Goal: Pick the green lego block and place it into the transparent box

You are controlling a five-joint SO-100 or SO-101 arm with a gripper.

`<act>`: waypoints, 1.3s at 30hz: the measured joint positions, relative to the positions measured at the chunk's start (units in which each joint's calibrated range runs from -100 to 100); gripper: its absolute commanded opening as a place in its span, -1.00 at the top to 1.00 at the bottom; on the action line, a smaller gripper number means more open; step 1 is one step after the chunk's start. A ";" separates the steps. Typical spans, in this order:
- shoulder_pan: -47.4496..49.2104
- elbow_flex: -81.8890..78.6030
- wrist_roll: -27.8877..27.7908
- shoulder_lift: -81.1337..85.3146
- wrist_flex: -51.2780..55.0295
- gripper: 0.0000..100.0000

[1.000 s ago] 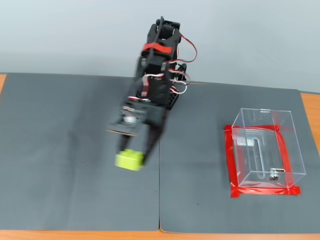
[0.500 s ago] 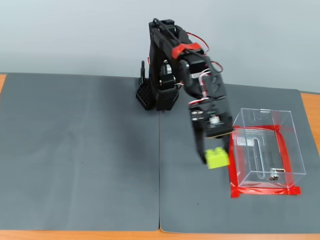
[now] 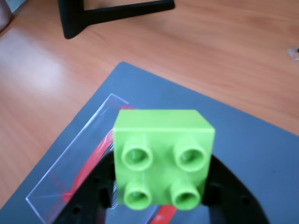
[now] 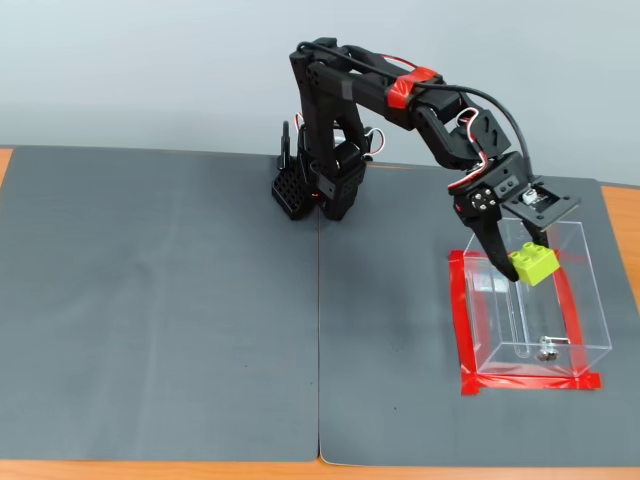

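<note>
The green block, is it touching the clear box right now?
Apart. In the fixed view the green block hangs in the gripper above the box's open top, well clear of its floor; no wall contact shows.

Two dark grey mats [image 4: 160, 310] cover the wooden table [image 4: 620, 225], carrying the transparent box [image 4: 590, 300].

Open top on the transparent box [image 4: 530, 300], nothing across it save the fingers [image 4: 512, 262] and the green lego block [image 4: 533, 263] hanging over its back half. Inside, only a slot and small metal fitting [image 4: 546, 350] low on the base. Left of the box, bare grey mat [image 4: 160, 310]. Beyond the mat, a black stand [image 3: 112, 11] on the table [image 3: 224, 51]
</note>
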State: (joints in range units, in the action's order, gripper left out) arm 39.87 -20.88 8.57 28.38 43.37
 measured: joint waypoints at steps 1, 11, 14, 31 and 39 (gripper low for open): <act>1.03 0.00 0.00 -0.51 0.00 0.82; 6.56 5.21 0.00 -8.33 0.00 0.82; 8.18 6.38 0.00 -9.94 0.00 0.83; 12.90 6.56 0.00 -12.74 0.00 0.81; 13.04 6.56 0.15 -13.17 0.00 0.68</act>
State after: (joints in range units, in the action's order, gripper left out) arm 52.91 -14.32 8.72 15.21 43.37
